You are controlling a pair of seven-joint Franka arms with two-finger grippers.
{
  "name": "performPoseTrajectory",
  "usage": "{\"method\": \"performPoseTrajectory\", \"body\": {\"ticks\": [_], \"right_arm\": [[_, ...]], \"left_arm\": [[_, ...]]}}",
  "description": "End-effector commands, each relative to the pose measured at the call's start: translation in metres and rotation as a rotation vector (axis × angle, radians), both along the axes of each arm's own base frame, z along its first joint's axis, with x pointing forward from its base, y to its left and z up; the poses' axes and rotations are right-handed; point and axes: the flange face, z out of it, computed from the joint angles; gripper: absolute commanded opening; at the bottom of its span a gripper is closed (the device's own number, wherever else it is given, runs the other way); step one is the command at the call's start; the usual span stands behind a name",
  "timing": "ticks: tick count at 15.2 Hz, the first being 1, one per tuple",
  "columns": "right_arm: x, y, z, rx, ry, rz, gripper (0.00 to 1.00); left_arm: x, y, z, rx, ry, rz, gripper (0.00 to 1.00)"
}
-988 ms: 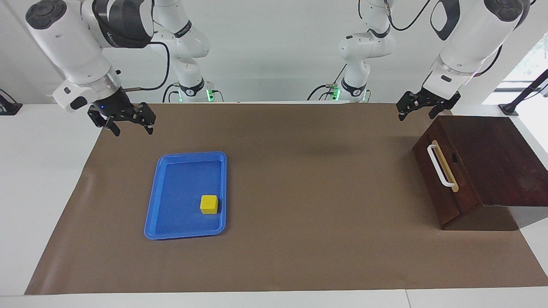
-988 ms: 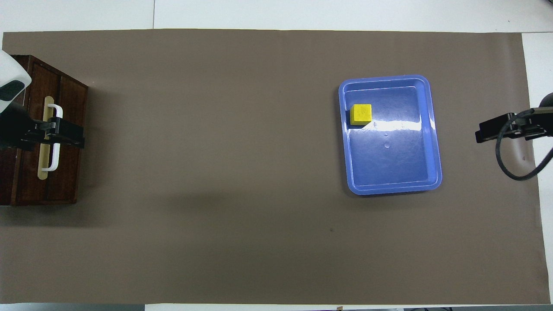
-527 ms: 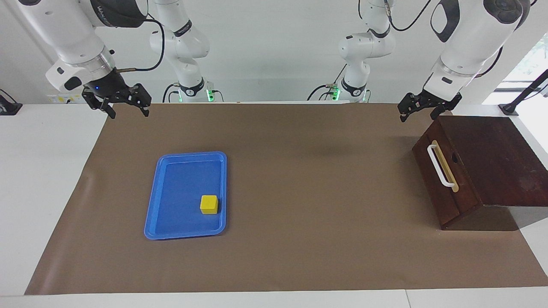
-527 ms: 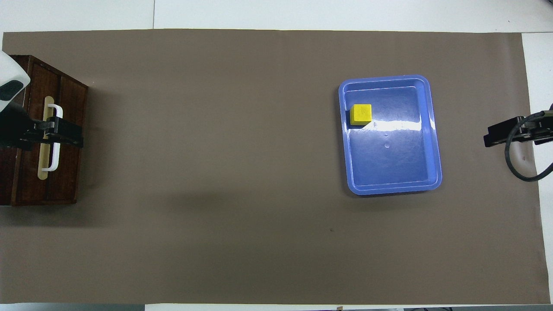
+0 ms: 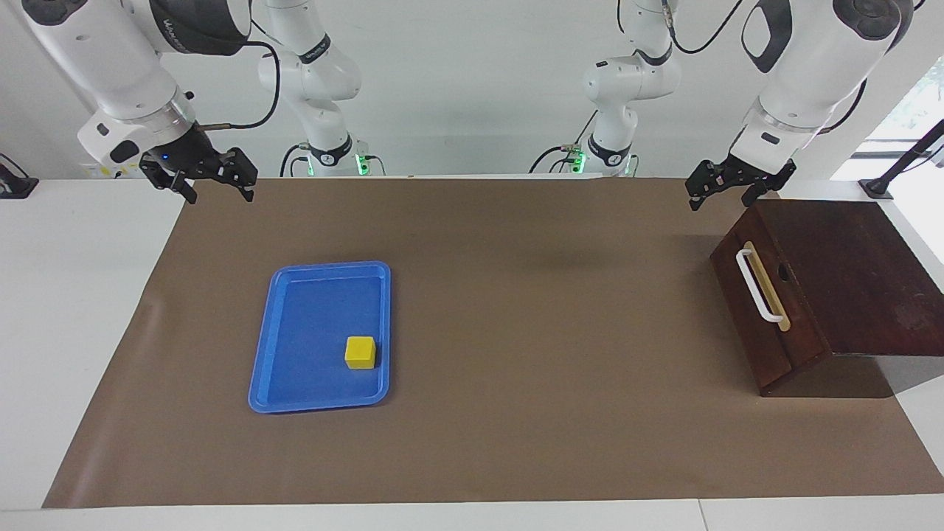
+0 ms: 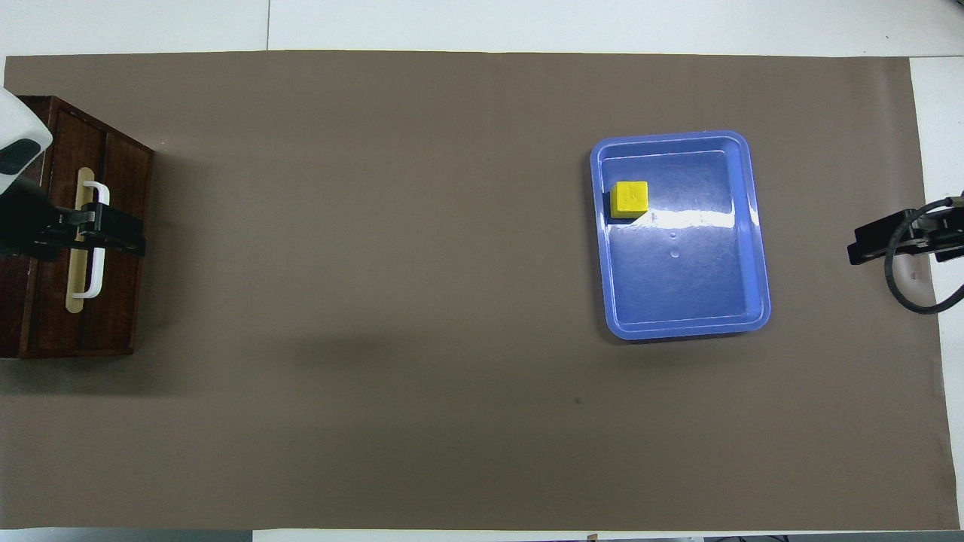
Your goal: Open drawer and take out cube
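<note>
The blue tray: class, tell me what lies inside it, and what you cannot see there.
Inside the blue tray sits one yellow cube, near the tray's rim. The remaining floor shows bare. Only the patch under the cube is hidden.

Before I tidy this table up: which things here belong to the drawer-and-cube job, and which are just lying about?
Belongs to the job:
- drawer, shut, in its dark wooden box
- cube, already out, in the tray
- left claw, open, above the box
- right claw, open, raised

Lying about:
- blue tray
- brown mat

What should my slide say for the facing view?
Yellow cube sits in blue tray; drawer shut.
</note>
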Motion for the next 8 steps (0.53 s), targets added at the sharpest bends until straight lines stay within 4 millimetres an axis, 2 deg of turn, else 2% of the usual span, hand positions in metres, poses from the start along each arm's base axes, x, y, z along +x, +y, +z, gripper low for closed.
{"method": "performPoseTrajectory", "body": {"ticks": [1,8], "right_arm": [[0.0028,-0.0033,0.0019,-0.046,-0.012,0.035,1.0],[0.0042,-0.0036,0.0057,-0.051,-0.035,0.032,1.0]], "left_arm": [[-0.0043,0.004,-0.0022,0.008,-0.005,-0.005,1.0],[-0.0051,0.0014,-0.0026,0.007,0.0,-0.01,1.0]]}}
